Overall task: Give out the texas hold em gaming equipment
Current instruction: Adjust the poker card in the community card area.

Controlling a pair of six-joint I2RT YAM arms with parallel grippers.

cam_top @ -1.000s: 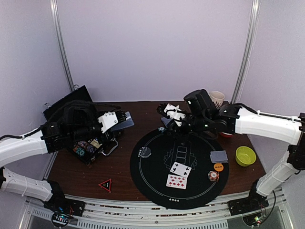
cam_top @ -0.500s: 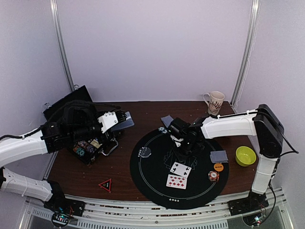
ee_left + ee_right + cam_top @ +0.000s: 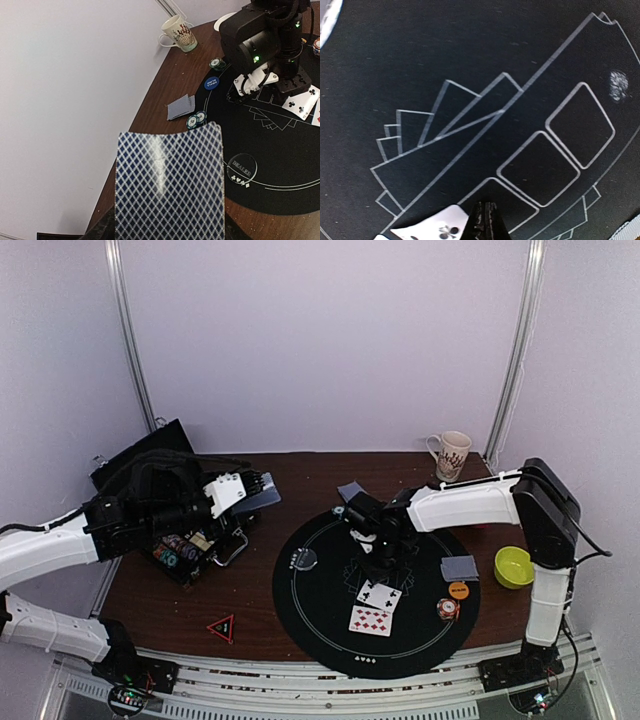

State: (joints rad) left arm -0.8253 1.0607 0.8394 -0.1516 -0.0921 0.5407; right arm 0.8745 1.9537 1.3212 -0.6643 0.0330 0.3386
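Note:
My left gripper (image 3: 250,494) is shut on grey-blue-backed playing cards (image 3: 169,182), which hide its fingers in the left wrist view. My right gripper (image 3: 484,222) is shut, its tips pressed together low over the black mat (image 3: 320,615) with nothing between them. It stands just beside the corner of the face-up club card (image 3: 435,231). A club card (image 3: 380,595) and a diamond card (image 3: 372,620) lie face up on the mat. A face-down card (image 3: 460,567), an orange button (image 3: 458,590) and a chip (image 3: 449,608) lie at the right. The clear dealer button (image 3: 303,559) lies at the left.
Several face-down cards (image 3: 181,106), two chips (image 3: 196,119), a blue button (image 3: 211,82) and another chip (image 3: 217,63) lie at the mat's far edge. A mug (image 3: 452,453) stands at the back right, a green bowl (image 3: 514,567) at the right. An open case holding chips (image 3: 185,550) sits under my left arm.
My right arm has swung in from the back right and come down over the middle of the mat, and its gripper has closed. My left arm and its cards have not moved.

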